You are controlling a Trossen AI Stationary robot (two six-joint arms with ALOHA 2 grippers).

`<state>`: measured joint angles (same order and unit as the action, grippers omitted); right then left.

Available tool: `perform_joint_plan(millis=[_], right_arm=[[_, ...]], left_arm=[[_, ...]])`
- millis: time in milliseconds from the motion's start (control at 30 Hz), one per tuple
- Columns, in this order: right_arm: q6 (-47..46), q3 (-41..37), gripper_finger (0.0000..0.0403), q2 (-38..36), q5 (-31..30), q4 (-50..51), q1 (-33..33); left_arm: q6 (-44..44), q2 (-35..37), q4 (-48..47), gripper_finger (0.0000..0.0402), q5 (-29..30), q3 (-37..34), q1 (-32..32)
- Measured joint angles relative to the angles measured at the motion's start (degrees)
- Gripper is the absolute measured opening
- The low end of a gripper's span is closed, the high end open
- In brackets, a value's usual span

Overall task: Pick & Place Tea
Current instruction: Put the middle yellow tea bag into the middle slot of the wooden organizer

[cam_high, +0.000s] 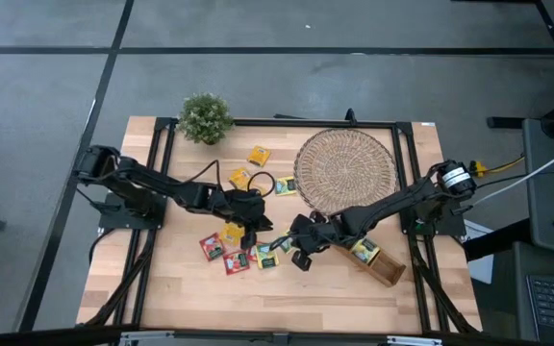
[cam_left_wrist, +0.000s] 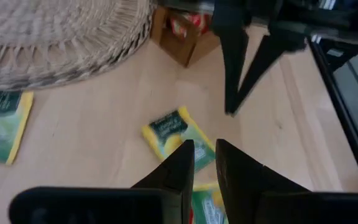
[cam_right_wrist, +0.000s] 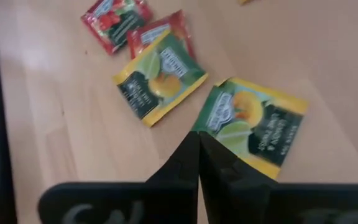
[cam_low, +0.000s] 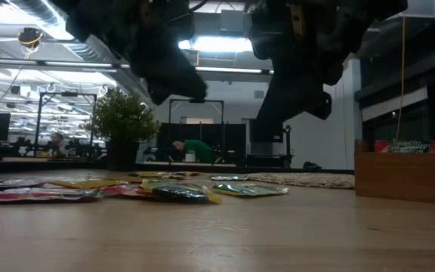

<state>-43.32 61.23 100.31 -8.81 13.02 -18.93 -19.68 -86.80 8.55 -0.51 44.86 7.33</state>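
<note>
High view: plant (cam_high: 205,117) beside mat (cam_high: 346,170)

- L arm reaches in toward table centre; left gripper (cam_left_wrist: 205,163) low, fingers nearly together, slim gap.
- R arm reaches in opposite; right gripper (cam_right_wrist: 199,155) low, fingers pressed together.

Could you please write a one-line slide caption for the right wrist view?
The right gripper, shut, hovers above a green-and-yellow tea sachet on the wooden table.
</note>
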Motion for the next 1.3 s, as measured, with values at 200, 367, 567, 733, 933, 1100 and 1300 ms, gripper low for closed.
perform_joint_plan(millis=[200,367,567,733,933,1100,1300], right_arm=[[-2.05,0.0,0.0004,0.0,0.52,0.55,-0.03],[-3.16,0.0,0.0005,0.0,-0.64,2.69,-0.01],[-6.37,0.0,0.0005,0.0,-2.06,6.76,1.19],[-8.62,0.0,0.0006,0.0,-1.68,7.03,1.3],[-8.86,0.0,0.0023,0.0,1.54,7.08,1.33],[-10.58,0.0,0.0059,0.0,4.73,8.33,1.33],[-12.57,0.0,0.0095,0.0,6.49,9.73,1.37]], left_arm=[[2.28,-2.39,0.75,0.0063,-0.81,0.0,-0.37],[6.5,-4.15,0.91,0.0063,-3.52,-0.02,-0.57],[7.61,-5.59,1.31,0.0046,-2.33,-0.02,-0.67],[6.99,-8.46,5.71,0.0018,-1.48,0.17,-0.79],[7.23,-12.72,6.62,0.0003,-1.53,2.65,-0.74],[7.39,-16.21,4.83,0.0002,-1.58,4.46,-0.74],[7.38,-19.36,4.98,0.0002,-2.63,4.7,-0.79]])
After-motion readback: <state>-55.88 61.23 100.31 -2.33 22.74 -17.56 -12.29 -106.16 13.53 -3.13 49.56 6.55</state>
